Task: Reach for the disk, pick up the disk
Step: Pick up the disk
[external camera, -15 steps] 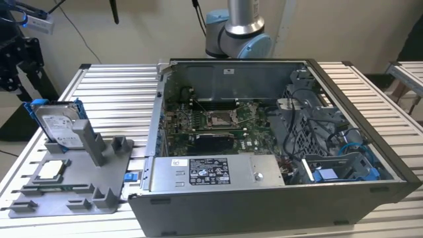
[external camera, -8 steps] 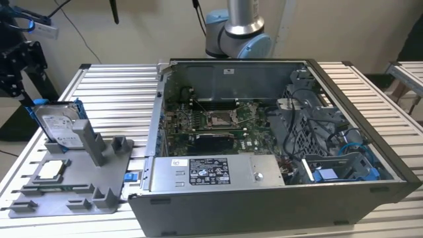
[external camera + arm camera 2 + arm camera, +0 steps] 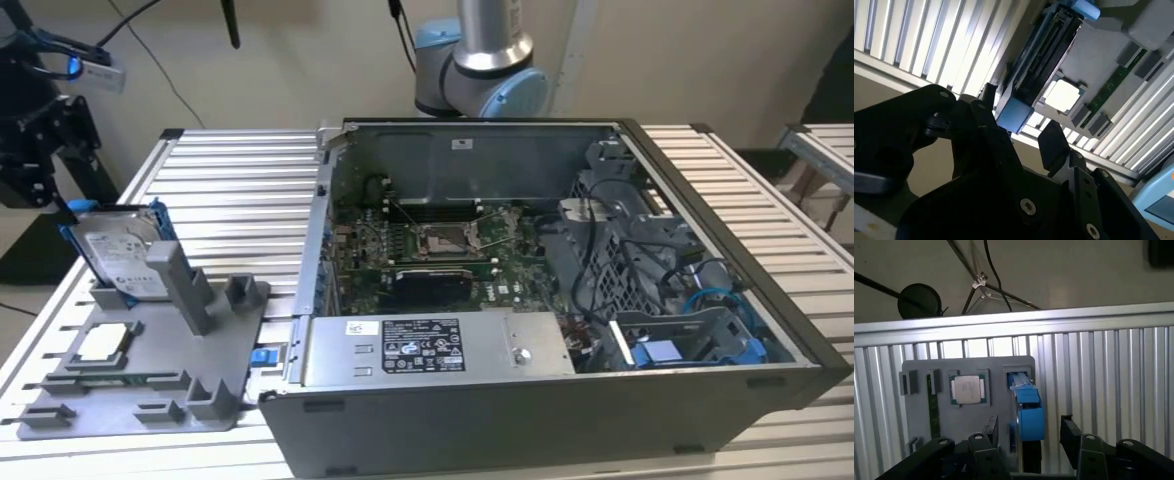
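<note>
Hovering the end effector [image 3: 1029, 422] over the disk [image 3: 1026, 400], fingers [image 3: 1070, 432] spread, nothing pinched. In both wrist views the disk's blue rail sits in the gap between them. I can't tell contact, but it looks apart.

Disk stands on edge in a slot of the grey holder [image 3: 220, 345] on the table [image 3: 227, 170], at the exterior view's left, beside the open PC case [image 3: 534, 430]. Chip [image 3: 968, 389] lies flat in the holder near it.

My read on handling: rigid metal body, dense for its size, shock-sensitive. The faces are smooth, so likely slippery. The blue rails are plastic and probably flex, so I'd clamp across the two flat faces near mid-length, not on the rail ends. The slot guides it, so any tilt in the grip could bind.
</note>
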Tool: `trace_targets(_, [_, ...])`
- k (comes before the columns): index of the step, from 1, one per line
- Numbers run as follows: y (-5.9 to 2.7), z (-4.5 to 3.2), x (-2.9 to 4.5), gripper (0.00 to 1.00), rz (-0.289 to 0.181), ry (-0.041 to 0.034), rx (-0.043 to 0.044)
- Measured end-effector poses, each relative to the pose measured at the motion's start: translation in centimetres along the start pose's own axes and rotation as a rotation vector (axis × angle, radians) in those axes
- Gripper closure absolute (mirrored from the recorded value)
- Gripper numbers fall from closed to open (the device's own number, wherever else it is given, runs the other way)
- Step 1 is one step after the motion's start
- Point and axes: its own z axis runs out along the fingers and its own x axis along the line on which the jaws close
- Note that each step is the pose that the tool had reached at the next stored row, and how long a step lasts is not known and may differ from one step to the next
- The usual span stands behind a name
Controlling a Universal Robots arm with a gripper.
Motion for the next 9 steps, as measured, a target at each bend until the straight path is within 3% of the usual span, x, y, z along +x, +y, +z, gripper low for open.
trace_targets(9, [-0.3, 1.64, 0.23, 0.0, -0.026, -0.0002, -0.0002])
